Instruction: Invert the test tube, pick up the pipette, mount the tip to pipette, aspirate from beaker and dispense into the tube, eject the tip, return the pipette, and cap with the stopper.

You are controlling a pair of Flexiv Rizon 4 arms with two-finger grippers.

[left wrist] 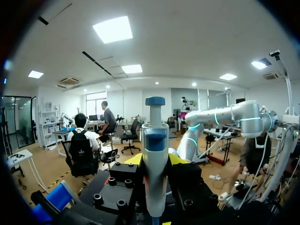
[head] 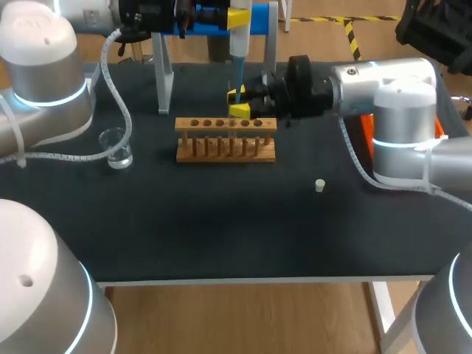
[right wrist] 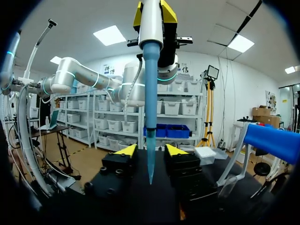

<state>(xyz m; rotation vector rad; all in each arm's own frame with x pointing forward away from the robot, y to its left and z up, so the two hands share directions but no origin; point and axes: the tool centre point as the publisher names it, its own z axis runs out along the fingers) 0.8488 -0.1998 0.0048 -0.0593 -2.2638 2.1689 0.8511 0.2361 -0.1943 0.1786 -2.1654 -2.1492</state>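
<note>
Pipette (head: 240,37) hangs upright, clamped in the left tool (left wrist: 154,161), its blue tip (right wrist: 150,117) reaching down to the right tool (head: 237,102) just beyond the wooden rack (head: 225,147) on the desk (head: 221,228); that tool is opening around the tip.

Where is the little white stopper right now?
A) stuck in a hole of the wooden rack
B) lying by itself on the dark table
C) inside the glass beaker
B: in the head view the stopper sits alone on the bare table, off to the right of the wooden rack and far from the beaker.
</note>
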